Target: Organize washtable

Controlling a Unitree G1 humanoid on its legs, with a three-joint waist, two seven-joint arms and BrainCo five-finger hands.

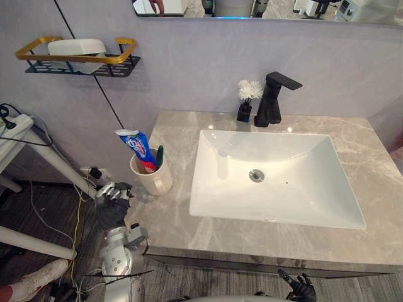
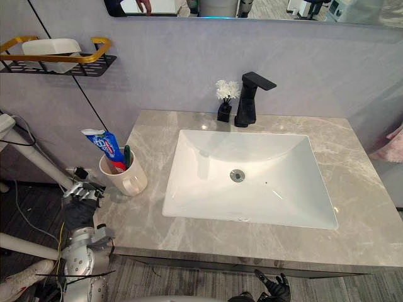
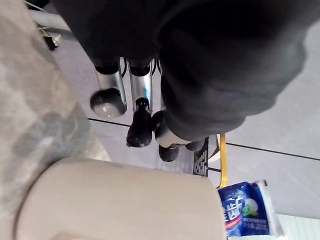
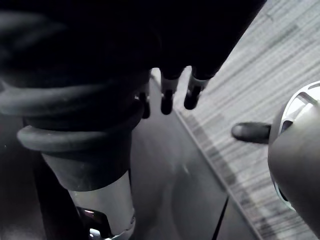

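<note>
**Washtable (image 1: 371, 182), with the white sink (image 1: 283, 157) as reference.** The cream cup (image 1: 151, 177) stands upright on the marble just left of the sink. It holds a toothpaste tube (image 1: 135, 146) and a green toothbrush (image 1: 159, 154). My left hand (image 1: 113, 198) is further left of the sink, at the counter's edge just beside the cup. Its fingers are relaxed and empty, and I cannot tell whether they touch the cup. My right hand (image 1: 301, 288) hangs below the counter in front of the sink, fingers loose, holding nothing. The black faucet (image 1: 272, 99) stands behind the sink. Step in hand, by my judgement: the approach to the cup. The next move calls for closing round its wall squarely, since the leaning tube could tip it.
</note>
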